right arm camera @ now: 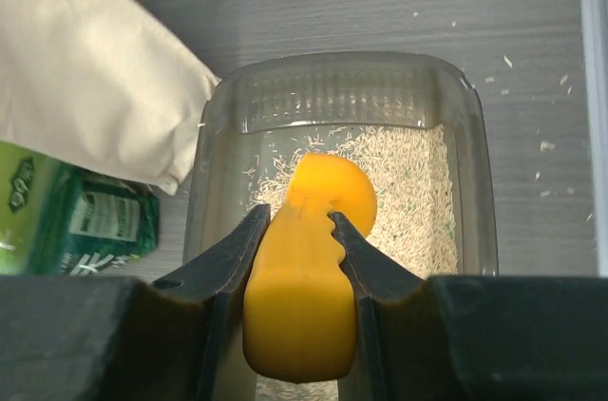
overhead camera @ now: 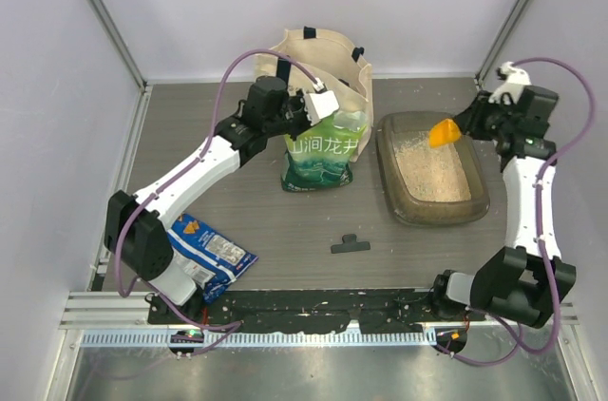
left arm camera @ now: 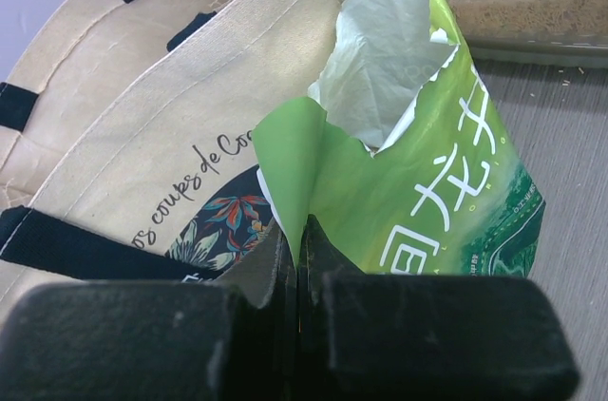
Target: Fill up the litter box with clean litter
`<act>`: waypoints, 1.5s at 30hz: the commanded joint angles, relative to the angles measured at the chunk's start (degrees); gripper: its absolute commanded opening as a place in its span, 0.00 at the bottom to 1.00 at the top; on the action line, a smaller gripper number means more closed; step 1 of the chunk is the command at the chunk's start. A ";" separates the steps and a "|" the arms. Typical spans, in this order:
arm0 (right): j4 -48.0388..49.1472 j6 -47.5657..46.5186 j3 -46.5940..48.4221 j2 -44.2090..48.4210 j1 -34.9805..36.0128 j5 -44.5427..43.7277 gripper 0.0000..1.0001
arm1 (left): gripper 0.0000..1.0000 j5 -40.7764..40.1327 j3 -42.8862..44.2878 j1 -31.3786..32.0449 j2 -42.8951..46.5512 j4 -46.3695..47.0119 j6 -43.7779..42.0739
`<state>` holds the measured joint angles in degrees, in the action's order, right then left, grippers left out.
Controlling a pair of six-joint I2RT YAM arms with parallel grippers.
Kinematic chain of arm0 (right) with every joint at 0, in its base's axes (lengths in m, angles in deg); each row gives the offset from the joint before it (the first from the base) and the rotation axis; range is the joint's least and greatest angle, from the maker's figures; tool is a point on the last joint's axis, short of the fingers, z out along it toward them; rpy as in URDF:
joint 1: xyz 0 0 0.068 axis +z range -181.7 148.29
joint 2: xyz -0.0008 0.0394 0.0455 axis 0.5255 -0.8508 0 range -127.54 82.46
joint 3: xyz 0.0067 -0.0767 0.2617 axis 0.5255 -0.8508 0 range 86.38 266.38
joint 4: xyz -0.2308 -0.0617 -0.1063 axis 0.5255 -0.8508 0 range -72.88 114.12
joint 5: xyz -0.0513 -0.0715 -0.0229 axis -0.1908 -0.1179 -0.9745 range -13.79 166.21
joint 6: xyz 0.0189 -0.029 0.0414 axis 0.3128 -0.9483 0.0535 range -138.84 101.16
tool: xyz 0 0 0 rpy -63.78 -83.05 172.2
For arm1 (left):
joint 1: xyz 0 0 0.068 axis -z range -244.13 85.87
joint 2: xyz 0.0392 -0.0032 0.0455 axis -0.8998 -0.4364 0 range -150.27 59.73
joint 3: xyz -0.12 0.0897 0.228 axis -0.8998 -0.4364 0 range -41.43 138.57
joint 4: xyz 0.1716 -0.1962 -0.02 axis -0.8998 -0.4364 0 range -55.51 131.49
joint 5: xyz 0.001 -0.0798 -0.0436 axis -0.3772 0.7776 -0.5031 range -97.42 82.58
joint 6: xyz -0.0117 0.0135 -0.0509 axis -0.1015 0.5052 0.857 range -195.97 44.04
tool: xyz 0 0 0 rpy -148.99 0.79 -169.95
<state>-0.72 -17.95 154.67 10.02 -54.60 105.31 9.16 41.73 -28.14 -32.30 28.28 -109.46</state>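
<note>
Firmly shut on the torn top of the green pouch [overhead camera: 321,156] before the tote bag [overhead camera: 318,51], the left gripper [overhead camera: 316,105] stands left; rightward, the right gripper [overhead camera: 464,125] clasps an orange scoop [overhead camera: 442,132] over the litter box [overhead camera: 390,184], partly covered with clean litter [overhead camera: 434,176].

litter box [overhead camera: 432,218] open-topped, tote bag [overhead camera: 332,54] perhaps touching

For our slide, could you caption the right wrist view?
Right jaws grip an orange plastic scoop over the translucent rectangular litter tray.
</note>
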 commanded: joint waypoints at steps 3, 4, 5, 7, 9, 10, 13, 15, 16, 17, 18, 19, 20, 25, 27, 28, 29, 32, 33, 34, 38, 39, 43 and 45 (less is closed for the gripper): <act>9.18 -15.21 -0.62 5.12 12.16 -17.31 0.01 | 0.00 1.61 -1.59 -0.30 6.50 8.64 0.54; 9.20 -15.12 1.04 5.03 12.52 -17.41 0.01 | 0.00 1.61 -1.94 -0.30 6.77 8.64 0.62; 8.59 -14.17 2.71 4.25 12.61 -16.63 0.01 | 0.00 1.61 -2.47 -0.30 7.04 8.90 0.80; 4.90 -12.15 9.27 3.10 12.52 -8.25 0.01 | 0.00 1.35 -2.91 -0.30 7.56 9.26 0.98; 2.01 -7.15 13.86 0.91 12.52 0.99 0.01 | 0.00 1.09 -2.82 -0.30 7.57 9.61 1.76; 1.29 -4.52 18.50 0.12 13.66 6.00 0.01 | 0.00 1.17 -2.74 -0.30 7.48 9.70 2.12; -2.39 7.09 26.24 -4.10 17.42 9.83 0.01 | 0.00 1.18 -1.77 -0.30 7.22 9.87 4.05; -5.03 10.52 28.55 -5.77 19.37 11.15 0.01 | 0.00 1.09 -1.07 -0.30 7.13 9.78 6.42; -5.74 10.80 30.13 -6.04 20.25 12.11 0.01 | 0.00 0.91 -0.80 -0.30 7.21 9.61 7.38; -7.83 10.63 31.10 -6.48 22.43 12.64 0.01 | 0.00 1.00 -0.63 -0.30 7.13 9.52 8.26; -8.90 9.32 31.81 -6.92 22.89 12.91 0.01 | 0.00 1.17 -0.54 -0.30 7.21 9.26 9.84; -10.21 8.35 32.86 -7.79 24.81 13.00 0.01 | 0.00 1.26 -0.45 -0.30 7.48 9.26 10.64; -12.93 6.78 33.13 -8.15 26.74 12.91 0.01 | 0.00 1.35 -0.62 -0.30 7.56 9.26 11.17; -18.92 -2.44 34.71 -10.52 30.45 11.50 0.01 | 0.00 1.18 -1.41 -0.30 8.62 9.17 13.63; -23.13 -6.84 35.85 -12.27 31.94 12.03 0.01 | 0.00 1.09 -1.77 -0.30 9.32 9.17 13.63; -24.28 -10.78 36.73 -12.72 32.47 11.60 0.01 | 0.00 1.09 -2.12 -0.30 9.50 9.17 13.72; -25.07 -12.30 36.82 -12.81 33.00 10.98 0.01 | 0.00 1.09 -2.29 -0.30 9.67 9.00 13.81; -25.86 -15.81 38.31 -14.38 34.49 9.48 0.01 | 0.00 1.26 -3.00 -0.30 10.73 8.38 13.81; -26.66 -16.61 39.36 -15.09 34.84 9.22 0.01 | 0.00 1.26 -3.17 -0.30 11.16 8.20 13.81; -27.53 -17.57 41.72 -15.96 35.72 8.61 0.01 | 0.00 1.35 -3.35 -0.30 11.26 8.12 13.81; -30.26 -22.59 43.51 -17.99 40.37 2.38 0.01 | 0.00 1.53 -3.26 -0.30 11.87 7.94 16.26; -30.09 -23.12 43.16 -18.08 41.78 -0.68 0.01 | 0.00 1.61 -3.18 -0.30 12.05 8.03 18.71; -23.42 -15.85 35.71 -16.07 48.55 -15.72 0.01 | 0.00 1.53 -1.34 -0.22 11.96 8.20 27.68; -19.64 -9.63 31.93 -15.27 51.19 -23.81 0.01 | 0.00 1.53 -0.28 -0.22 11.78 8.20 31.98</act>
<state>-26.84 -35.40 191.98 -7.69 -7.28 97.90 9.53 36.48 -28.14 -25.80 27.86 -87.98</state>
